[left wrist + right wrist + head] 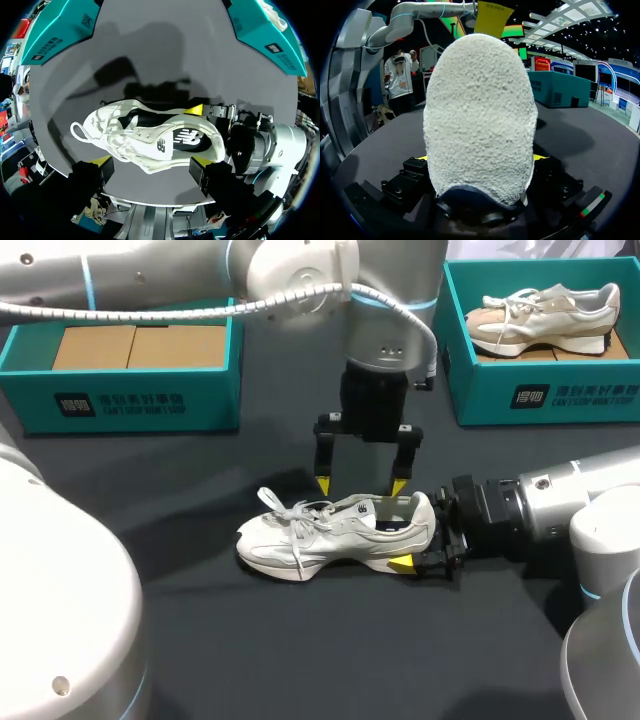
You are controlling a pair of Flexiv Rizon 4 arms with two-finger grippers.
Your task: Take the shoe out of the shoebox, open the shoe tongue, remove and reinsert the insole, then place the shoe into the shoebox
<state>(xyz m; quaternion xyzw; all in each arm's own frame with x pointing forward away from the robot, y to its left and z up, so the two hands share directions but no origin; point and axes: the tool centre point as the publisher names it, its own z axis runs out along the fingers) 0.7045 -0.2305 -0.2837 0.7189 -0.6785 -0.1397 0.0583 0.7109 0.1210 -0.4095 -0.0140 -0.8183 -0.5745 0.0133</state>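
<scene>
Right gripper (425, 538) comes in from the right edge of the frame and is closed on the heel of the shoe (335, 535). One yellow tip shows at the near side of the heel, low by the sole, and the other finger is hidden behind the heel. In the right wrist view the heel of the shoe (480, 110) fills the space between the fingers of this gripper (480, 157), and a bit of yellow shows on each side of it.

Left gripper (361, 484) hangs in the middle of the frame, just above the back part of the shoe. Its fingers stand wide apart and point down, and they hold nothing. In the left wrist view its own gripper (151, 160) has the shoe (155, 137) under it, and the fingers do not touch it. In that view the right gripper (220, 112) is at the heel.

The shoe is white and stands on its sole on the black table (300, 650), a little below the middle of the frame. Its toe points to the frame's left and its heel to the right. The laces (285, 505) lie loose over the front part.

At the upper left of the frame is a teal box (130, 400) with brown cardboard (135, 345) inside. At the upper right is a second box (540, 390), also teal, and a second shoe (545, 318) lies in it. Both boxes are well apart from the shoe on the table.
</scene>
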